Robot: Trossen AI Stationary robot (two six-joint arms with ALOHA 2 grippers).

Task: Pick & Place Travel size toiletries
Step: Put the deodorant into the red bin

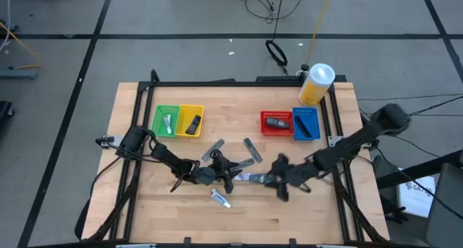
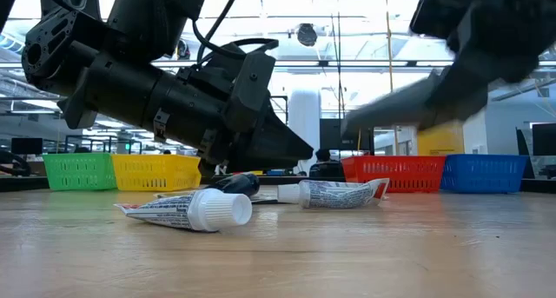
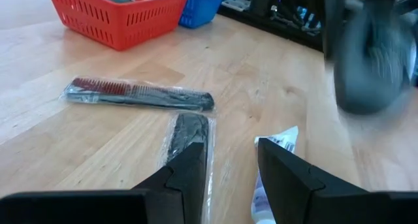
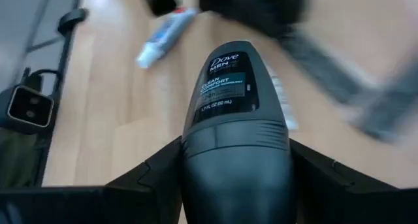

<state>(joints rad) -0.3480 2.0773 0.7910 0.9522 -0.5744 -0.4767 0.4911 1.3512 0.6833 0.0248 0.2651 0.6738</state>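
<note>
right gripper (image 4: pixel 235 178) clamps dove roll-on (image 4: pixel 234 113) over mid-table: rigid, slick, grip mid-body. left gripper (image 3: pixel 232 160) part open, empty.

Bright, even overhead light with glaring ceiling lamps in the low view; only the right arm smears with motion blur.

Two matte black jointed arms (image 1: pixel 163 155) trail black cables and end in angular black jaws.
</note>
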